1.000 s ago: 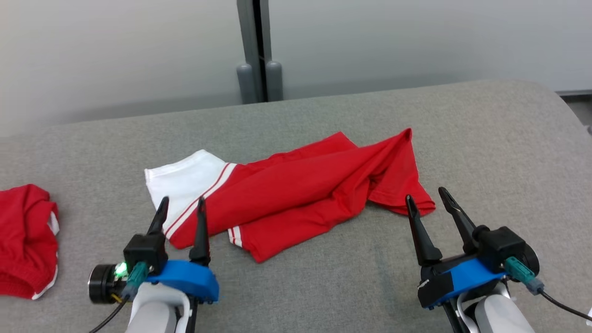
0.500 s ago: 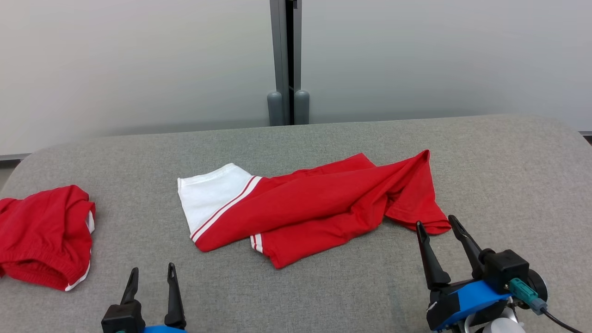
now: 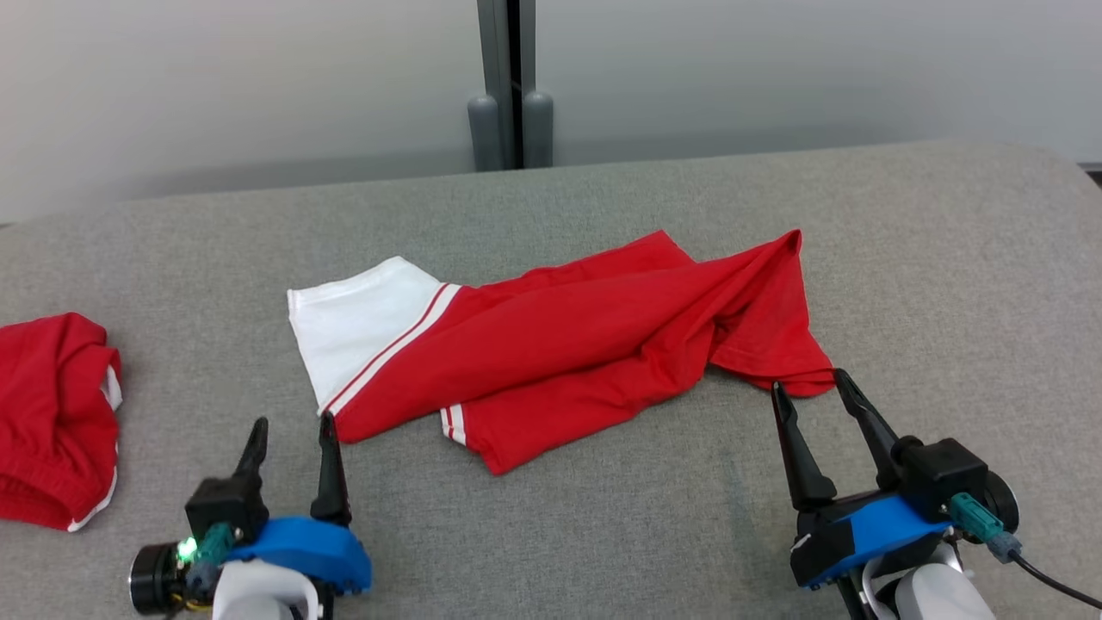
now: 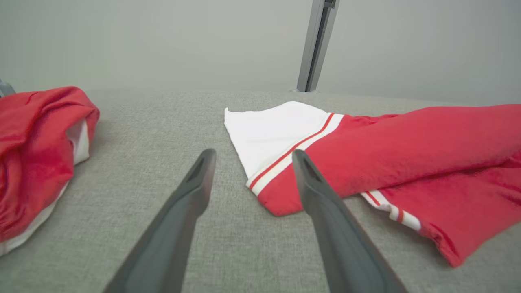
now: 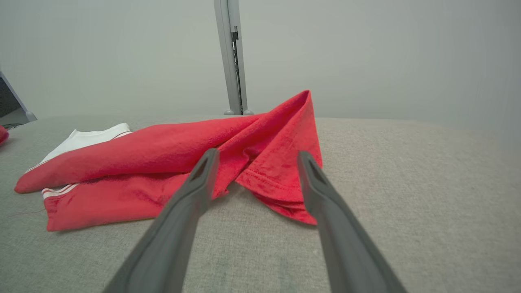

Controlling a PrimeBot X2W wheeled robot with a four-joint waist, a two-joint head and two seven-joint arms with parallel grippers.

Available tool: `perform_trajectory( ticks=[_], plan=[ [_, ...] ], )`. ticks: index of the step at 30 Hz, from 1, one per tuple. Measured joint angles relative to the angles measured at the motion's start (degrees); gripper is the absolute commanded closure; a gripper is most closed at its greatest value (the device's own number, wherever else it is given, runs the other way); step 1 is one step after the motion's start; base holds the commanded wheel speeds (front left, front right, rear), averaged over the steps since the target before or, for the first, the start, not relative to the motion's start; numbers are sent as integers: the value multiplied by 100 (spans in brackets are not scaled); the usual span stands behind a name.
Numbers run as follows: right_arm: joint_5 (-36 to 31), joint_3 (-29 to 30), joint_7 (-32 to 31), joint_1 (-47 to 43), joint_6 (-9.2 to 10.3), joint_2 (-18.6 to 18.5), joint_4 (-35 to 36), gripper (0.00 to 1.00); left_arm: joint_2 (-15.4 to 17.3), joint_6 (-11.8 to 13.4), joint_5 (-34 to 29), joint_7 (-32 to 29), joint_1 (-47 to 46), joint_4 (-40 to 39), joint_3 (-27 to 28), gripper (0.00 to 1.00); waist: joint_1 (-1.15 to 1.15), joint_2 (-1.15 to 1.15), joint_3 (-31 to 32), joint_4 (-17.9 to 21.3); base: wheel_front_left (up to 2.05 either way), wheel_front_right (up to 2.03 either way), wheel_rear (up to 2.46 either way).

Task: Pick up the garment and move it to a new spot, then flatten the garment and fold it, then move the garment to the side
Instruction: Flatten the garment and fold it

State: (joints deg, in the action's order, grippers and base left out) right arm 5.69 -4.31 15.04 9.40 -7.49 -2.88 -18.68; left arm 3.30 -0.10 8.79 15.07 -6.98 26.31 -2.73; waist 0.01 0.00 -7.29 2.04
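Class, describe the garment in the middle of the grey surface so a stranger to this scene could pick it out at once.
Find the wide grey cloth-covered surface below the vertical grey post. Near its middle lies a long red garment. Unlike the bunched red garment at the left edge, it is stretched out and ends in a white panel bordered by a thin red stripe.

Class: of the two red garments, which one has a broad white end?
The long central garment, stretched ahead of the robot; the other garment, far left, is a bunched heap with thin white trim.
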Motion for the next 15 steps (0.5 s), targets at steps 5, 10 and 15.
perform_trajectory(
  ticks=[5,10,15],
  plan=[
    [15,-92,0,191,0,2,70,0,107,-157,85,-1,-930,832,107,0,1,2,-406,88,0,0,0],
    [98,-180,0,379,0,3,131,0,282,-196,172,-37,-1841,1589,192,0,1,2,-764,226,0,0,0],
    [201,-181,0,435,0,1,229,0,479,-292,71,-367,-2476,1915,36,0,0,2,-946,297,0,0,0]
  ],
)
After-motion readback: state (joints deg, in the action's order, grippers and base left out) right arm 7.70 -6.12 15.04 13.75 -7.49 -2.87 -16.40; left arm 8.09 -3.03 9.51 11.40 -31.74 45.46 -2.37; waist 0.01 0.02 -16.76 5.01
